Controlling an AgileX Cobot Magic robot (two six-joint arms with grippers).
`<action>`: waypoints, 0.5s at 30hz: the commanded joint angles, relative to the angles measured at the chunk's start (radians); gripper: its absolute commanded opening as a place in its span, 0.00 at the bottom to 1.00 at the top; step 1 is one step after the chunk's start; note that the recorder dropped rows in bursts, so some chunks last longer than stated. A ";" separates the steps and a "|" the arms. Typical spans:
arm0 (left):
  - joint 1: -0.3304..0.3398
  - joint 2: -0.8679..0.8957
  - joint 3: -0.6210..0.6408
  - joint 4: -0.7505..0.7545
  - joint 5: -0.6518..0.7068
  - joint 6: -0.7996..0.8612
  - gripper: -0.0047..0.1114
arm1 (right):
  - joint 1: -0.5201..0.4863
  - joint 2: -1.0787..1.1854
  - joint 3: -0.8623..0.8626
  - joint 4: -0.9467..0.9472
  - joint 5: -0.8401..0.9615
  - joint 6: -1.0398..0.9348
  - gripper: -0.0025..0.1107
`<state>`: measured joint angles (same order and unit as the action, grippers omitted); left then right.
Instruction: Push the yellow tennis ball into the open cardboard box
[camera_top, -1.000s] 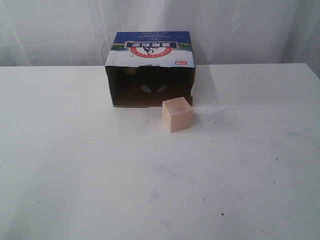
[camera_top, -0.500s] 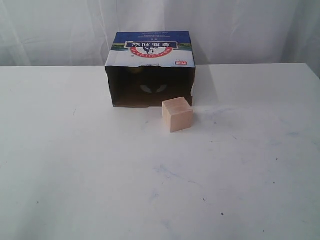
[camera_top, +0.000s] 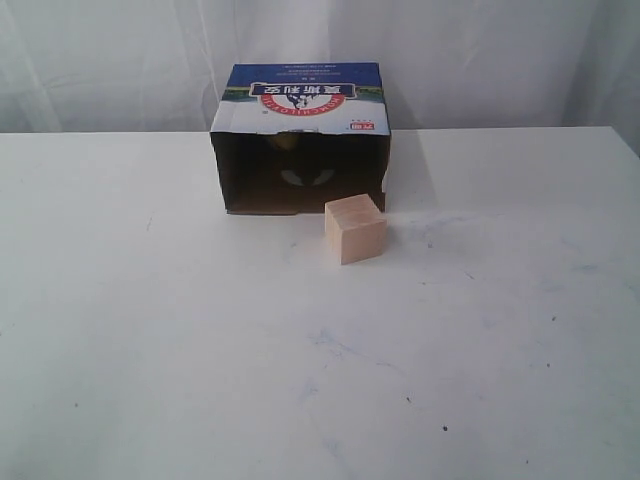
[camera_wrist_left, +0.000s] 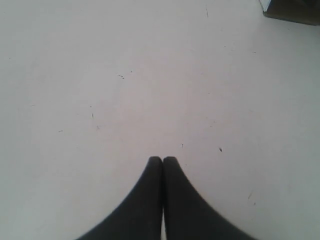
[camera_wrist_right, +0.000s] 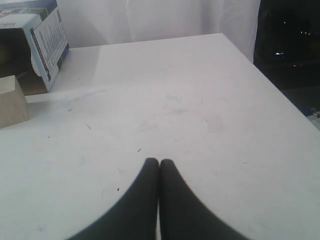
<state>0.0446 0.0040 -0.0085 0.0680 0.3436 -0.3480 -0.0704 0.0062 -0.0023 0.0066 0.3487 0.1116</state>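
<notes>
Jaws, left: closed, the two dark tips pressed together with nothing between them, seen in the left wrist view over bare bench (camera_wrist_left: 100, 75).
Jaws, right: likewise closed tip to tip and holding nothing, seen over bare bench in the right wrist view.
Arms in the exterior view: neither one shows.
Open cardboard box (camera_top: 300, 95): sits at upper centre of the exterior view near the bench's back edge. Its blue and white printed panel faces up and its dark opening faces the camera.
Yellow tennis ball (camera_top: 284, 141): only a faint yellowish spot in the box's dark interior, just under the opening's upper edge. It is too dim to make out more.
Wooden cube (camera_top: 354, 229): stands on the bench just in front of the opening's lower right corner, very close to the box. Whether they touch cannot be told.
Edges: the back edge runs straight across behind the box, against a white curtain (camera_top: 480, 60). The right wrist view shows the bench's side edge with darkness beyond it.
Open room: bare bench spreads left, right and in front of the box, marked only by small specks and faint bluish smudges.
</notes>
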 joint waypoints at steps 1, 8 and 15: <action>0.002 -0.003 0.008 -0.007 -0.089 0.122 0.04 | 0.001 -0.006 0.002 0.000 -0.006 -0.002 0.02; 0.002 -0.003 0.008 -0.026 -0.108 0.518 0.04 | 0.001 -0.006 0.002 0.000 -0.006 -0.002 0.02; 0.004 -0.003 0.008 -0.121 -0.106 0.455 0.04 | 0.001 -0.006 0.002 0.000 -0.006 -0.002 0.02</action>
<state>0.0446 0.0040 -0.0036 -0.0292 0.2325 0.1329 -0.0704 0.0062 -0.0023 0.0066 0.3487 0.1116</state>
